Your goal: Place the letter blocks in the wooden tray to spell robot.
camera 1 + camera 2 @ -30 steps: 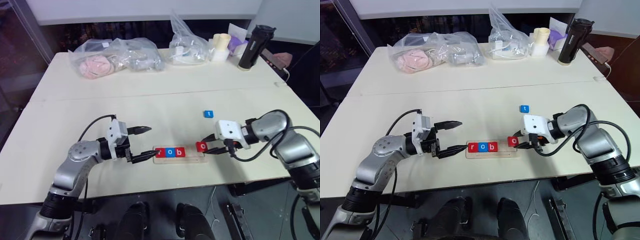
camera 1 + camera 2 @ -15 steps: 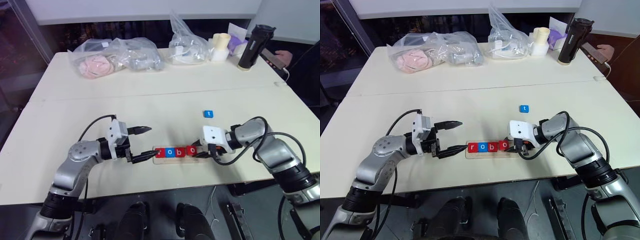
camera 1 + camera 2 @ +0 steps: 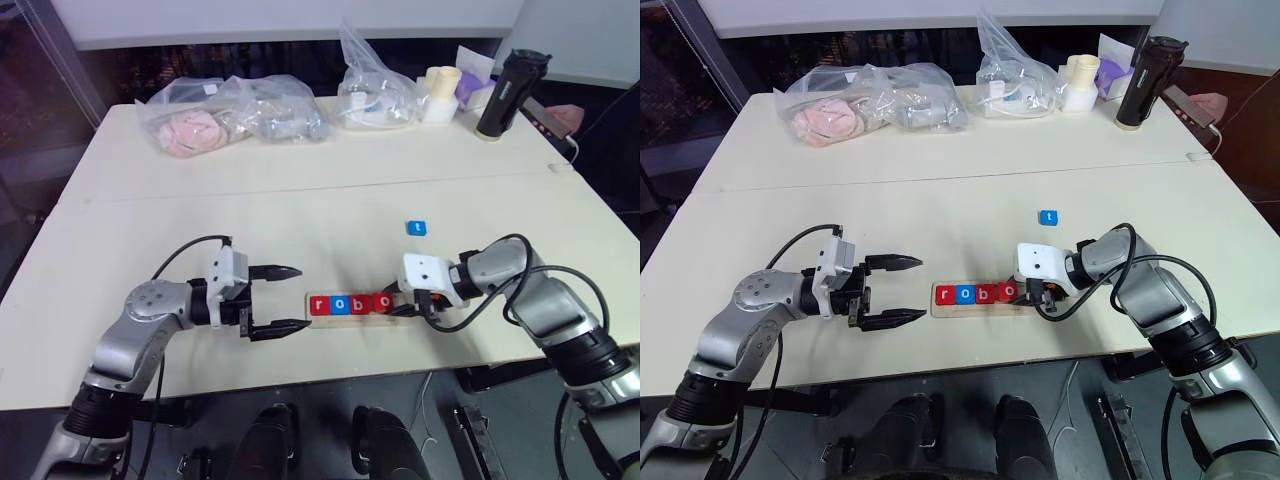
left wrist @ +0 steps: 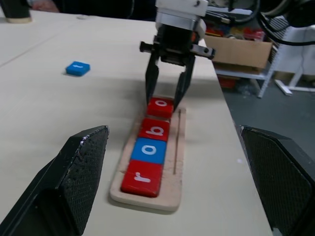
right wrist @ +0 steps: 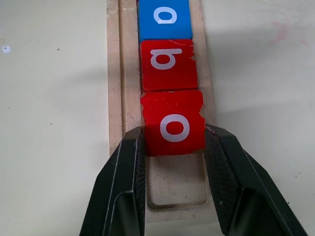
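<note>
Over the wooden tray (image 3: 358, 308), near the table's front edge, a fourth tile is now held in line: a second ago the red "o" block (image 5: 173, 124) was held just off the tray's right end, and half a second ago it had been brought in beside the red "b" block (image 5: 168, 63), where it is held now, slightly raised. The right gripper (image 5: 174, 189) has not let go; its two black fingers (image 5: 120, 167) are closed on the sides of that tile, held apart by its width. Over the same second the left gripper (image 3: 270, 300), whose lower finger had been touching the tray's left end as if to steady it, has drawn back and now hangs a little apart from it, spread fully wide and holding nothing. By my reading the word stands at r-o-b-o, with the red "r" block (image 4: 141, 178) and the blue "o" block (image 4: 150, 149) filling the first two places, so only the lowering, the release and the last letter remain. The blue "t" block (image 3: 417, 228) lies loose on the table (image 3: 300, 215), well apart from the tray on its far side. The tray is a pale, matte strip of bare wood with a shallow recess, one empty place left at its right end. The tiles are flat, square and smooth with white lowercase letters; the edges of two of the red ones look slightly chipped, though that may be only worn paint.
</note>
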{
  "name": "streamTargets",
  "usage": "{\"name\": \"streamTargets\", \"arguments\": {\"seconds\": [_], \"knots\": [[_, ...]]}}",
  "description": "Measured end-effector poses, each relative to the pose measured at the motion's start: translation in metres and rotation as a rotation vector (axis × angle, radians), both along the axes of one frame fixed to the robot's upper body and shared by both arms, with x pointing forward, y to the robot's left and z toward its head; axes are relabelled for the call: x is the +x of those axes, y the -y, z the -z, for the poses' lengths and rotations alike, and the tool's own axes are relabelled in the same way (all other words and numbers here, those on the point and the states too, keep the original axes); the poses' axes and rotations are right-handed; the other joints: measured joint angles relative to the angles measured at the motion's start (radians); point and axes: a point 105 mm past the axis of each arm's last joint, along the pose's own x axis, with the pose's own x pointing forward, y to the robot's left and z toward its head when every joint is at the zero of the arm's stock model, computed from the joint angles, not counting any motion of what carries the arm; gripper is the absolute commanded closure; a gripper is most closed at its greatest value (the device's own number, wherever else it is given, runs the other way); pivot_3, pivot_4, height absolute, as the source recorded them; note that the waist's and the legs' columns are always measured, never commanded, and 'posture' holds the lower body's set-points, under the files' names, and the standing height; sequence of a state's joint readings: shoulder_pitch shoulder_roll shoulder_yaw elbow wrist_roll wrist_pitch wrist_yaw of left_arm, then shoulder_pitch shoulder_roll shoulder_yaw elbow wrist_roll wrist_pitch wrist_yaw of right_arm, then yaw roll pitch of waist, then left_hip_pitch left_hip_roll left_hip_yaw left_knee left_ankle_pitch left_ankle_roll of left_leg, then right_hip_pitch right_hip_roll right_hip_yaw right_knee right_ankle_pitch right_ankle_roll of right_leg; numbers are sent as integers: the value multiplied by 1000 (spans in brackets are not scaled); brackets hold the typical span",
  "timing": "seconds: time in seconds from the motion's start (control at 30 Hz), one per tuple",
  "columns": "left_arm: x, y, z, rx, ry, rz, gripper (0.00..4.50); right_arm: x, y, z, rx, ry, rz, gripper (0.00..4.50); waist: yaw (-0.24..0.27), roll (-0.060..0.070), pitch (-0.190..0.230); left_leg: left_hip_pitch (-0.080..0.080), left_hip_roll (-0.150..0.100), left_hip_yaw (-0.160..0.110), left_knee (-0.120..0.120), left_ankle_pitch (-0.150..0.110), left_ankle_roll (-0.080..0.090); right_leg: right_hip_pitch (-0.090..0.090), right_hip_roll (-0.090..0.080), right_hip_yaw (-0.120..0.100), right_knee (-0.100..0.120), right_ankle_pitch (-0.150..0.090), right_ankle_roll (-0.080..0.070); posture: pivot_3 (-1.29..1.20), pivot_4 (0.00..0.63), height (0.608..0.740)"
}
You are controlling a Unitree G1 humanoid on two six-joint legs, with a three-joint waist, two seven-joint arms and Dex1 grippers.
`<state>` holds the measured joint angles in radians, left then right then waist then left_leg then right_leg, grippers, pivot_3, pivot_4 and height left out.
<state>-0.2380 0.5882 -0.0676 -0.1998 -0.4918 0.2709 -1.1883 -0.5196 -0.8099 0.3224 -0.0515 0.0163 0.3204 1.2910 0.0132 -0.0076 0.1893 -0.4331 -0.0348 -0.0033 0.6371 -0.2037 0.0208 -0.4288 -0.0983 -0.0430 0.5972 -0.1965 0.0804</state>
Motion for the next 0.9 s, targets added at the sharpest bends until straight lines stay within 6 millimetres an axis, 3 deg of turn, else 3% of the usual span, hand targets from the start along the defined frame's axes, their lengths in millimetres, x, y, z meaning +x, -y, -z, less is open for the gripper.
{"name": "streamTargets", "arguments": {"seconds": [0.23,0.63,0.9], "knots": [[0,0,0,0,-1,4,0,0,-2,0,1,2,-7,31,0,0,0,0,0,0,0,0,0,0,0,0,0,0,0,0,150,738],[1,2,0,-11,0,-8,0,10,-1,-12,15,56,24,31,1,0,0,0,0,0,0,0,0,0,0,0,0,0,0,0,150,738],[2,2,-1,-12,3,-10,0,17,1,-7,25,73,45,31,0,0,0,0,0,0,0,0,1,0,0,0,0,0,0,0,150,738]]}}
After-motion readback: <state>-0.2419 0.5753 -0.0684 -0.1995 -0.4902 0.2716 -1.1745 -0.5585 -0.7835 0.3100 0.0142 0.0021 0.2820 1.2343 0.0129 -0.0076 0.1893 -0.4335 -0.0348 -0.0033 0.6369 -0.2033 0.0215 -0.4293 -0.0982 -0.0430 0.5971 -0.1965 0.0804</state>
